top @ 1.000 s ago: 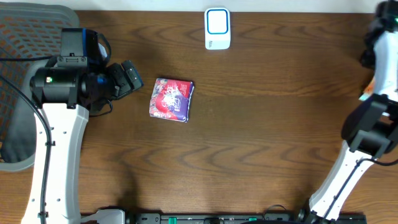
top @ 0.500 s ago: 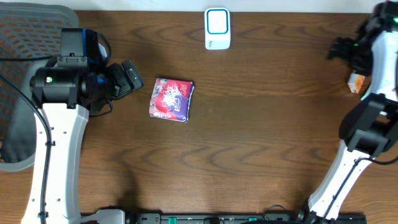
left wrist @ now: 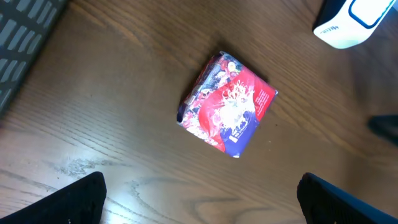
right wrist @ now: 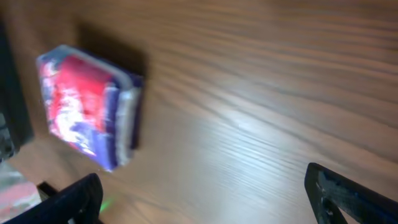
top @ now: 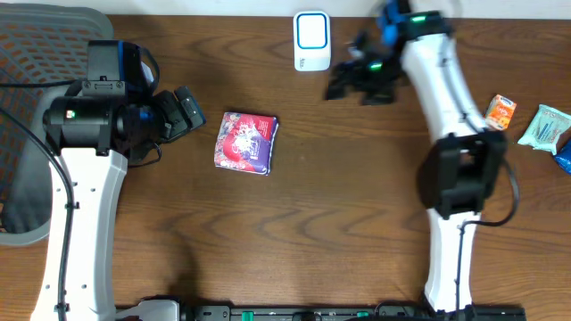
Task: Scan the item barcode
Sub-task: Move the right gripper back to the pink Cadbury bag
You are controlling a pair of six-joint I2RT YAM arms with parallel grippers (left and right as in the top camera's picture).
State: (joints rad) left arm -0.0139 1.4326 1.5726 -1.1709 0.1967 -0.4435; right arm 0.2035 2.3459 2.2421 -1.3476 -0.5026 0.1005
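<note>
The item, a red and purple packet [top: 246, 143], lies flat on the wooden table left of centre. The white scanner with a blue ring [top: 312, 41] stands at the table's back edge. My left gripper [top: 188, 111] hovers just left of the packet, open and empty. In the left wrist view the packet [left wrist: 227, 102] lies ahead of the left gripper [left wrist: 202, 202], with the scanner [left wrist: 351, 22] at the top right. My right gripper [top: 352, 82] is blurred, just right of the scanner, open and empty. Its wrist view shows the packet [right wrist: 87, 115] at the left, beyond the right gripper [right wrist: 205, 199].
An orange packet [top: 500, 112], a pale teal packet [top: 546, 127] and a blue one [top: 564, 156] lie at the table's right edge. A grey plastic basket [top: 36, 53] stands at the left edge.
My right arm has swung from the far right edge leftwards to beside the scanner, and its jaws have widened. The left arm and the packet have not moved.
</note>
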